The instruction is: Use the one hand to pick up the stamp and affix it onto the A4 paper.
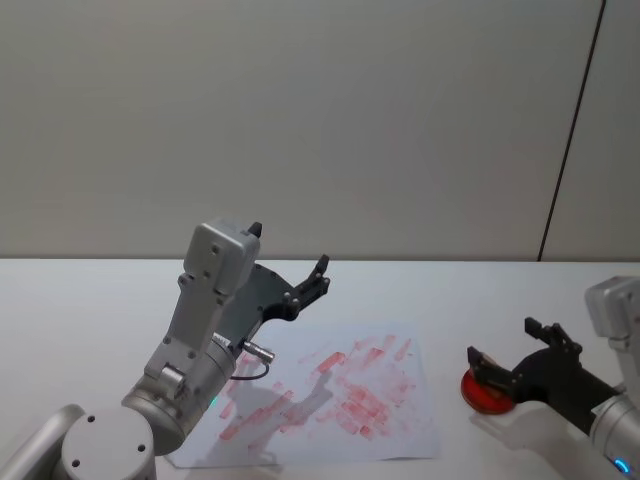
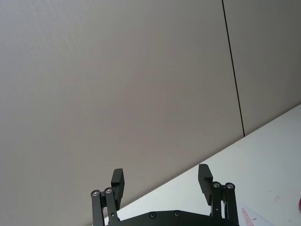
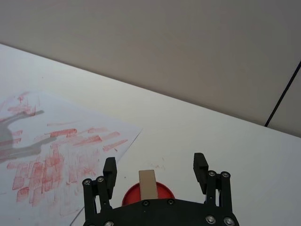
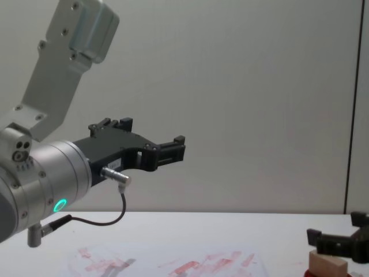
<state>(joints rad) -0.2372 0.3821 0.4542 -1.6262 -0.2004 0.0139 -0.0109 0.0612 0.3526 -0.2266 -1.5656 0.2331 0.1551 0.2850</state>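
Just right of the A4 paper [image 1: 400,440], head view: the stamp [image 1: 487,395] on the tabletop [image 1: 80,300], the right tool [image 1: 505,350] over it. Left wrist view: left tool [image 2: 161,175] spread open. Right wrist view: fingers [image 3: 109,169] open, flanking the stamp, apart.

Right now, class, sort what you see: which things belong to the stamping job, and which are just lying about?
Part of the job:
right gripper, open, straddling the stamp
stamp, a wooden block on a red base
A4 paper, smeared with red prints

Just there:
left gripper, open, held up in the air
white table
grey wall
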